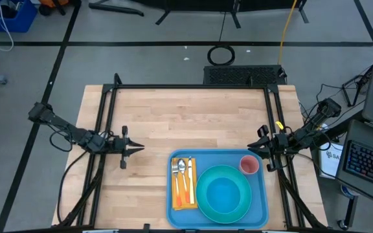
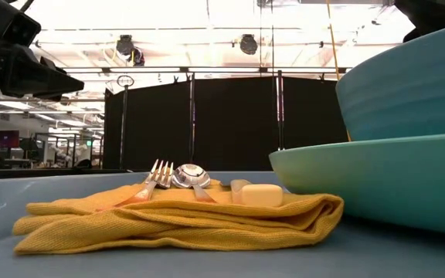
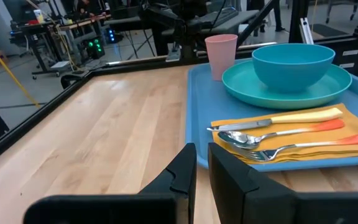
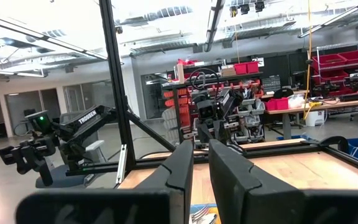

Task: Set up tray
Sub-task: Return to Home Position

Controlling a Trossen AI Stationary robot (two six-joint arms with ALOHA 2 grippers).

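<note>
Pale wooden table inside a black frame: your tray is laid and both arms stand off it.

From above, the tray lies at the near edge, right of centre, with its long axis running left to right. Your right gripper sits just beside its far right corner near the pink cup, while your left gripper is well apart above bare wood. At table height, fork, spoon and knife rest on the yellow napkin beside the plate. Your left wrist camera faces the tray past fingers drawn nearly together on nothing. Your right wrist camera looks out across the room, and its fingers are likewise close and empty. Judged from this, nothing remains to be done, and the right arm is already clear of the cup.
</note>
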